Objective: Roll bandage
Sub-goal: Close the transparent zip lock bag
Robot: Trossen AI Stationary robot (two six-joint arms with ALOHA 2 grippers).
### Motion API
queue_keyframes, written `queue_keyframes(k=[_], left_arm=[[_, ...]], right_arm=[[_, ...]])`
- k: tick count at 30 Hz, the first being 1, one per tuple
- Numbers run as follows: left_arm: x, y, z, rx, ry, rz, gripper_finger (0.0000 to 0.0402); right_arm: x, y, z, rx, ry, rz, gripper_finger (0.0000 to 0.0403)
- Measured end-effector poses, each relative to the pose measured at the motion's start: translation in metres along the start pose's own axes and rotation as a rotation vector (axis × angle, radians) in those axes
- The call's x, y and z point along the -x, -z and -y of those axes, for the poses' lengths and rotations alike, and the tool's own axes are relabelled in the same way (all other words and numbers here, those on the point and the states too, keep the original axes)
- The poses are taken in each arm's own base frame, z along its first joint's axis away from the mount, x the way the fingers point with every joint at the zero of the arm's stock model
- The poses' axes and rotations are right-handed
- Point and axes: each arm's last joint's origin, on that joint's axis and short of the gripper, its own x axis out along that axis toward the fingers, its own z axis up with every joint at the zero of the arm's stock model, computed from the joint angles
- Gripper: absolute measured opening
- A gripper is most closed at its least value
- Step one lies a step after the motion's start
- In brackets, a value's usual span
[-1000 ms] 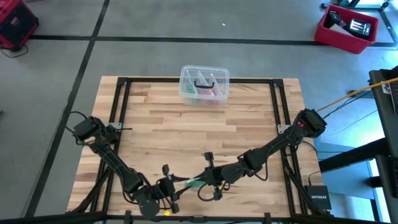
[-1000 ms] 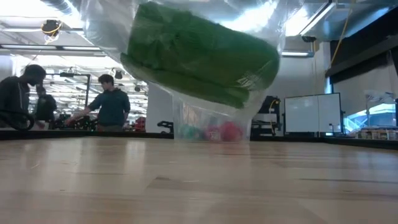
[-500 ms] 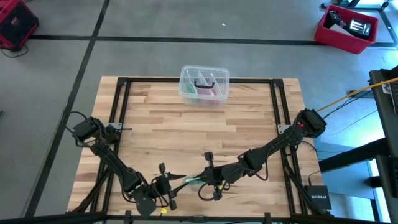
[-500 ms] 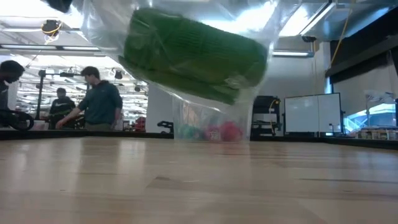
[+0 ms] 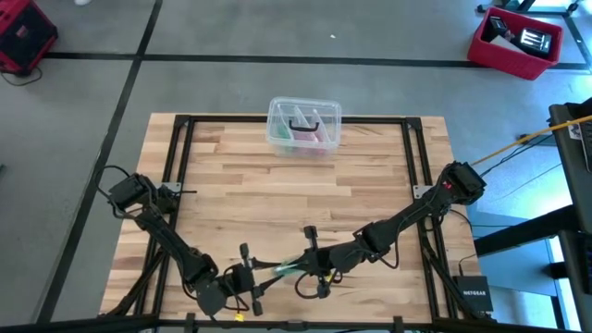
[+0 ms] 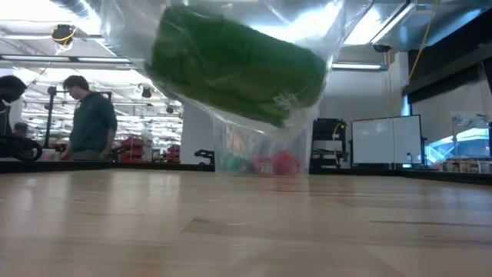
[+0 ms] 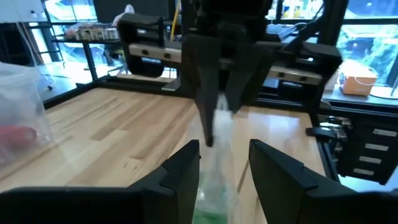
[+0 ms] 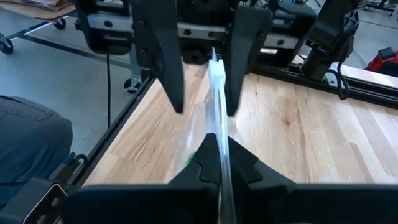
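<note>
Right gripper (image 5: 298, 269) clenched on your bandage's (image 6: 234, 69) clear bag (image 8: 216, 106), left gripper (image 5: 255, 275) parted around it, table's (image 5: 370, 176) six o'clock edge.

We count one green bandage (image 6: 234, 69) in one clear bag (image 6: 323, 31), one clear plastic box (image 5: 303, 125) on one wooden table (image 5: 370, 185), two grippers, left (image 5: 254, 277) and right (image 5: 298, 270), two red crates (image 5: 515, 42), and two people (image 6: 88, 127) behind.

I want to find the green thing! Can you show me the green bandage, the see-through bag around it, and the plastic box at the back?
green bandage (image 6: 234, 73), low view, middle of the roll.
see-through bag (image 6: 323, 27), low view, clear film beside the roll.
plastic box (image 5: 277, 113), high view, its rim.
</note>
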Motion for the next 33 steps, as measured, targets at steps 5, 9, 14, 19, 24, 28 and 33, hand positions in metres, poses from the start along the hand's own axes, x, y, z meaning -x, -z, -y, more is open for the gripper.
queue_keyframes(k=[5,9,14,19,24,28,33], left_arm=[[0.000,0.000,0.000,-0.011,-0.004,0.003,0.0131],[-0.002,-0.001,-0.001,-0.012,-0.021,0.006,0.0110],[-0.004,-0.001,-0.003,-0.011,-0.035,0.007,0.0040],[-0.005,-0.001,-0.004,-0.035,-0.056,0.012,0.0007],[-0.003,-0.001,-0.003,-0.057,-0.054,0.012,0.0002],[-0.001,-0.001,-0.002,-0.058,-0.050,0.012,0.0001],[-0.002,-0.001,-0.002,-0.058,-0.052,0.012,0.0000]], right_arm=[[0.000,-0.001,0.000,-0.002,0.000,0.005,0.0001],[0.000,0.000,0.000,-0.002,0.000,0.004,0.0001],[0.000,0.000,0.000,-0.004,0.000,0.003,0.0005],[0.000,0.000,0.000,-0.062,0.000,0.000,0.0030],[0.010,-0.012,0.003,-0.051,-0.004,-0.051,0.0080],[0.022,-0.046,0.007,-0.073,-0.020,0.019,0.0122],[0.006,-0.047,0.008,-0.048,-0.027,0.032,0.0139]])
